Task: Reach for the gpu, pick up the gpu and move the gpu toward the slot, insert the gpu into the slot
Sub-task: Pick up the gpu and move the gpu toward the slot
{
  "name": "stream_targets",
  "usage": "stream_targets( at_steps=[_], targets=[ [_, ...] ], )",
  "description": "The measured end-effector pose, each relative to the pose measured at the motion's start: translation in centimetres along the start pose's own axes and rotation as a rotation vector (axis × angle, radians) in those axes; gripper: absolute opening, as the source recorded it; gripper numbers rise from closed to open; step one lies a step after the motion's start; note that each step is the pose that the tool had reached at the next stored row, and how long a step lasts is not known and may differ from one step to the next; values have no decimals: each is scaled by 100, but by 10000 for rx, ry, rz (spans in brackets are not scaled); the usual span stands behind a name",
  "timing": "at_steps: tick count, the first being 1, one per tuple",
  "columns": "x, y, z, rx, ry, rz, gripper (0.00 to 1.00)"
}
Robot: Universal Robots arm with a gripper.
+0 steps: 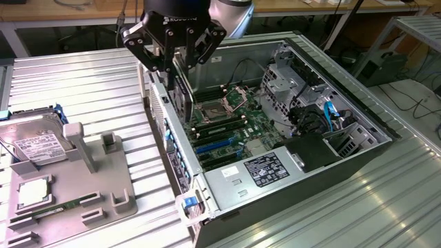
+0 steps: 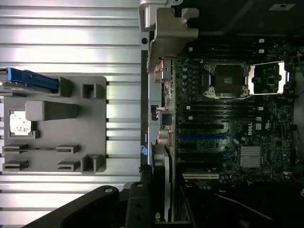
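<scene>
My gripper (image 1: 176,63) hangs over the open computer case (image 1: 358,111), shut on the gpu (image 1: 183,95). The gpu is a thin dark card held upright, its lower edge well above the green motherboard (image 1: 258,129) near the case's wall on the exterior view's left. The blue slot (image 1: 212,146) lies lower on the board, toward the front, apart from the card. In the wrist view the gpu (image 2: 163,183) appears edge-on with its silver bracket between the dark fingers (image 2: 135,209), and the blue slot (image 2: 204,136) runs across the motherboard (image 2: 275,114) beside it.
A grey holder (image 1: 103,175) on the ribbed metal table carries a silver hard drive (image 1: 33,145), a processor chip (image 1: 32,191) and a green memory stick (image 1: 51,212). Inside the case are the open processor socket (image 1: 224,106), a power supply (image 1: 265,170), drive cages and cables (image 1: 324,116).
</scene>
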State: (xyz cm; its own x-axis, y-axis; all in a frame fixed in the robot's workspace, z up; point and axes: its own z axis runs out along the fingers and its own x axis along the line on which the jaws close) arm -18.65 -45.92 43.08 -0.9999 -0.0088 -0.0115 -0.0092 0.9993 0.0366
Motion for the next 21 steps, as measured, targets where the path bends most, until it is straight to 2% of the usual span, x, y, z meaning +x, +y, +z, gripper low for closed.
stream_targets(
  at_steps=[7, 15, 21],
  targets=[
    [-135, -1, 1, 0, 0, 0, 28],
    [-383, -3, 4, -1, 0, -4, 28],
    [-531, -5, 6, 0, 1, -6, 28]
  ],
)
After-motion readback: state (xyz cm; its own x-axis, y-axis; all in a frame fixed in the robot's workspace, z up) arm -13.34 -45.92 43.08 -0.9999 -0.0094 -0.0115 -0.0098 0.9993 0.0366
